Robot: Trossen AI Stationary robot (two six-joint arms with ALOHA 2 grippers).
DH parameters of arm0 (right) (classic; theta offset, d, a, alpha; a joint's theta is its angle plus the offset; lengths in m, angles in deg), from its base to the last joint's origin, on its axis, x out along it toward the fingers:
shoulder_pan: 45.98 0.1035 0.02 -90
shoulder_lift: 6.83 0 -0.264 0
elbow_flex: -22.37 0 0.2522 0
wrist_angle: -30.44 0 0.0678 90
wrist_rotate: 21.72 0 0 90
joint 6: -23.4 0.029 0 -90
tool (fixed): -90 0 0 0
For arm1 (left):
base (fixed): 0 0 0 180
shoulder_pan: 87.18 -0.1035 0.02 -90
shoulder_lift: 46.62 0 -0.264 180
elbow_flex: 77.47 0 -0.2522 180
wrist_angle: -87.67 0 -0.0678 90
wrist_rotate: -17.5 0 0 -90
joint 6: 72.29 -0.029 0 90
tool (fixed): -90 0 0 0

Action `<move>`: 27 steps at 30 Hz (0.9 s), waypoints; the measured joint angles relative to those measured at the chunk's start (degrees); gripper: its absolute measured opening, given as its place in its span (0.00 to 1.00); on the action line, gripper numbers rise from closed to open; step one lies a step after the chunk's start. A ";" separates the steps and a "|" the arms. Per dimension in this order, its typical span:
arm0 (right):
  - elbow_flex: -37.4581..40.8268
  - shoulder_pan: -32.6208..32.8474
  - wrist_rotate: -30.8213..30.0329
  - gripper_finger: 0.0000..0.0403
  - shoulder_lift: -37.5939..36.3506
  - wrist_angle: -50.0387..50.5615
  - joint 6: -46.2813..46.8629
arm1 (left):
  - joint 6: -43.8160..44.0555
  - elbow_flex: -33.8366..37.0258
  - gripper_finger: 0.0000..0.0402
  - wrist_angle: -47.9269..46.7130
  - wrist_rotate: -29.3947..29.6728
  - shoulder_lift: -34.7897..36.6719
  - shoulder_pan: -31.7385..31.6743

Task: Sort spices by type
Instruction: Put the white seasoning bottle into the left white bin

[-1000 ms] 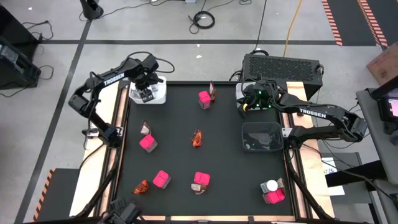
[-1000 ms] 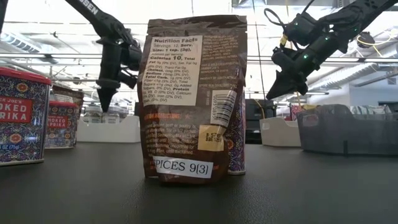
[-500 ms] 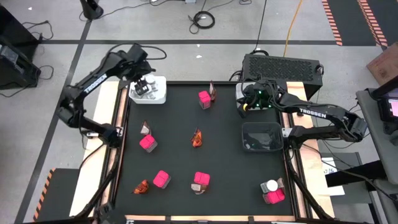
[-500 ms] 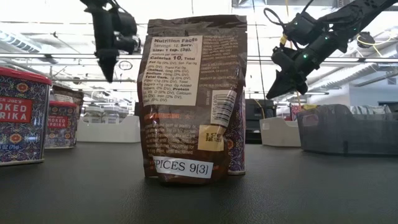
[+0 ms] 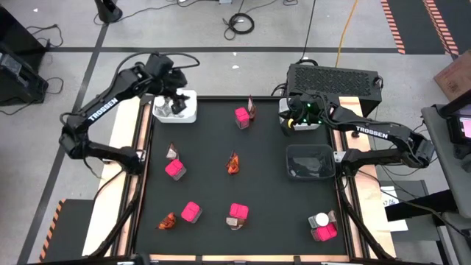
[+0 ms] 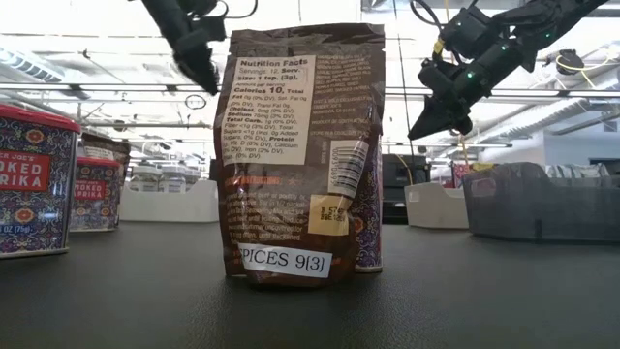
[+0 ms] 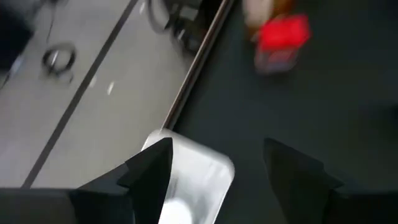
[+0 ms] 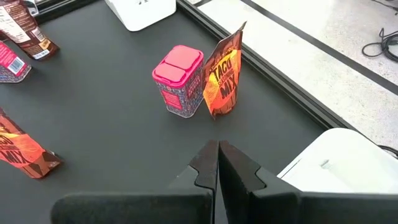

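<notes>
The spices stand scattered on the black table: pink boxes (image 5: 175,168) (image 5: 190,213) (image 5: 238,213), orange-brown sachets (image 5: 234,163) (image 5: 167,220), and a white-capped jar (image 5: 320,220) at the near right. At the far edge a pink box (image 8: 180,81) stands beside a sachet (image 8: 222,74). My left gripper (image 5: 176,99) (image 7: 217,162) hangs open and empty, slanting down above the white bin (image 7: 199,177) at the far left corner. That bin holds jars (image 5: 174,110). My right gripper (image 5: 294,121) (image 8: 217,152) is shut and empty, raised beside the white bin (image 8: 336,165) at the far right.
A dark bin (image 5: 309,160) sits at the table's right edge. A pink box (image 5: 324,232) stands at the near right corner beside the jar. A black case (image 5: 335,77) lies beyond the far right edge. The table's middle has free room around the central sachet.
My left gripper has risen from just above the far-left white bin and tipped from pointing down to a slant. It has stayed open and empty.
</notes>
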 joint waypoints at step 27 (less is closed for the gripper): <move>-0.03 0.02 0.02 0.02 0.22 -0.20 -1.73 | 22.40 28.26 0.51 43.75 -6.20 -3.09 26.41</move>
